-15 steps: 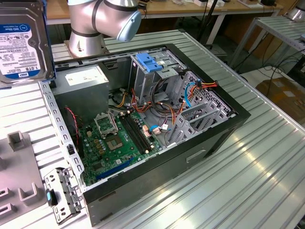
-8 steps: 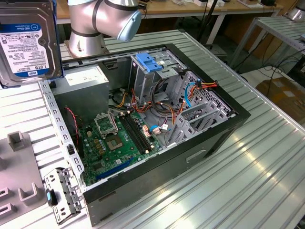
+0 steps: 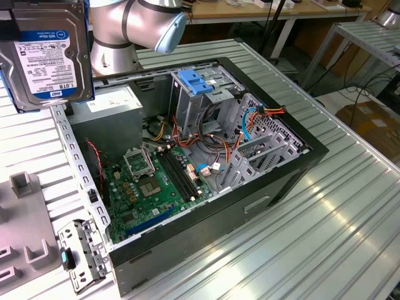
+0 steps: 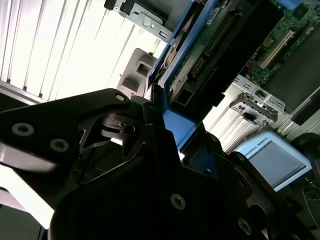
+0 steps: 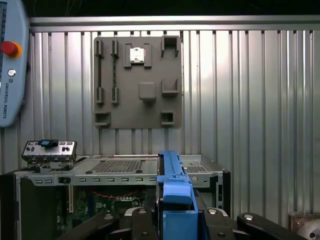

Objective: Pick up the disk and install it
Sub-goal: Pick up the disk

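1. Plainly, the tool [image 5: 174,215] is closed on the disk [image 3: 47,53]. In both wrist views the drive's blue side rail [image 5: 172,175] stands clamped between the black fingers [image 5: 145,222].
2. In the exterior view the disk hangs in the air at the exterior view's upper left. It is clear of the ribbed metal worktop [image 3: 337,225], nearly upright, with its white-and-blue label facing the camera.
3. In the second wrist view the disk's circuit-board underside [image 4: 200,50] runs away from the tool [image 4: 170,125].
4. An open computer case [image 3: 206,219] lies on its side on the worktop, lower than the disk and to the exterior view's right of it. Its motherboard [image 3: 153,181] is exposed.
5. Inside the case, a metal drive cage [image 3: 194,109] carries a bare blue bracket [image 3: 197,81]. The disk is well apart from both.
6. In the first wrist view, a grey fixture plate [image 5: 137,80] lies flat on the worktop beyond the case, with a teach pendant [image 5: 10,65] off to one side.
7. The robot arm [image 3: 119,31] rises behind the case in the exterior view.
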Controlling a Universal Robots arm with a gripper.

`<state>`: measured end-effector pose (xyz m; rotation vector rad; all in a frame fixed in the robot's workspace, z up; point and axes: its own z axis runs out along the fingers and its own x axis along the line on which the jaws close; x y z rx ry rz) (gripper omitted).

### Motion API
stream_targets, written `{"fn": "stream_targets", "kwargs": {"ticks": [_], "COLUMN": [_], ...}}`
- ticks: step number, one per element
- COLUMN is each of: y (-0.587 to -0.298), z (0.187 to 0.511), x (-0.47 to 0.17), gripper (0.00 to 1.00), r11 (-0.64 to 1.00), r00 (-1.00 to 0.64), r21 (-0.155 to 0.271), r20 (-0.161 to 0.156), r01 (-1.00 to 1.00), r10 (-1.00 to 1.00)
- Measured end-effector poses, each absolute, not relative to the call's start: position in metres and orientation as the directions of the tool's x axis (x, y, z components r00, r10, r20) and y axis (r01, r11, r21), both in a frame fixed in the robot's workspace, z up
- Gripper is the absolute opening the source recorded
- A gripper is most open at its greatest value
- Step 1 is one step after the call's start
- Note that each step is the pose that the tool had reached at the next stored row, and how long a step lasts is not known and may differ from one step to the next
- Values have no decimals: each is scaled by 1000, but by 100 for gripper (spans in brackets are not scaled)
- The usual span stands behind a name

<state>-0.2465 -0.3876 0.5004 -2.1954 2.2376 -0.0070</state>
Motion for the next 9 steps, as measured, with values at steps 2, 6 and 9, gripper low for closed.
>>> {"fn": "stream_targets", "kwargs": {"ticks": [2, 6, 9], "y": [-388, -388, -388], "z": [500, 500, 500], "x": [-240, -229, -222], "gripper": [37, 37, 37], "r11": [19, 19, 19], "r00": [-19, -19, -19], "r21": [-8, -8, -7], "r20": [-2, -2, -2], "r01": [-1000, -1000, -1000], "r10": [-1000, -1000, -1000]}}
